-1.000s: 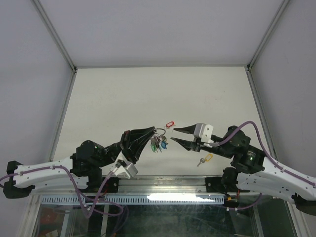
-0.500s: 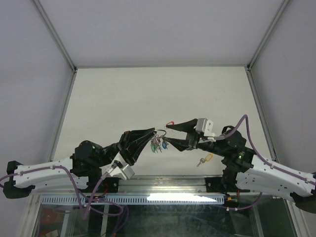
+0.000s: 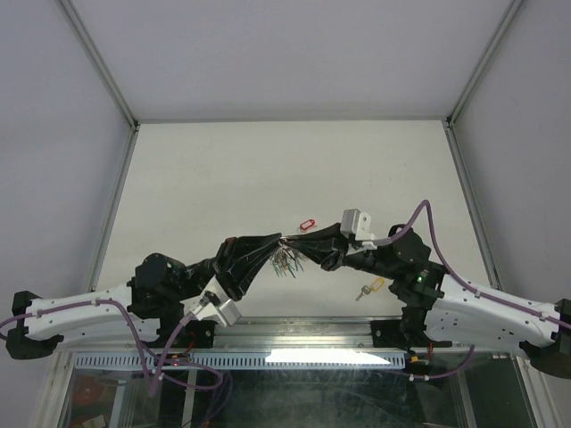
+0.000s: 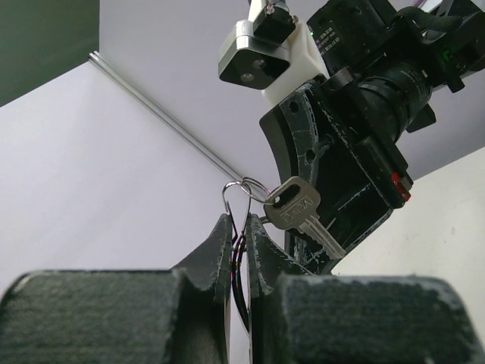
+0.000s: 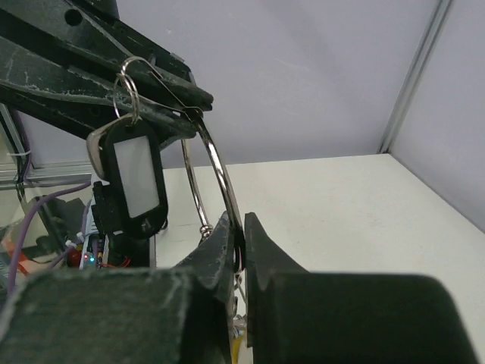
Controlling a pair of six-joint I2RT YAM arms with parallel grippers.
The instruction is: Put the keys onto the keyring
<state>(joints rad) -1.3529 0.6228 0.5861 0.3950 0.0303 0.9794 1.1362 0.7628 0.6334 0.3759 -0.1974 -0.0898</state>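
**Two pairs of jaws meet tip to tip above the cream tabletop (image 3: 268,169), both clamped on the keyring (image 5: 218,168).**

The left jaws are pressed together on the thin wire of the ring. The right jaws pinch the same wire from the opposite side, so the ring hangs in the air between them, off the tabletop. A bunch of keys (image 3: 285,261) dangles just under the two tips. It includes a plain silver key (image 4: 292,206) and a black tag (image 5: 132,178) on a small loop. A red tag (image 3: 307,223) lies on the tabletop just beyond the jaws, and a key with a yellow tag (image 3: 372,287) lies beside the right arm (image 3: 464,308). Plain grey wall panels (image 3: 294,53) in an aluminium frame (image 3: 98,62) close in the tabletop on three sides.
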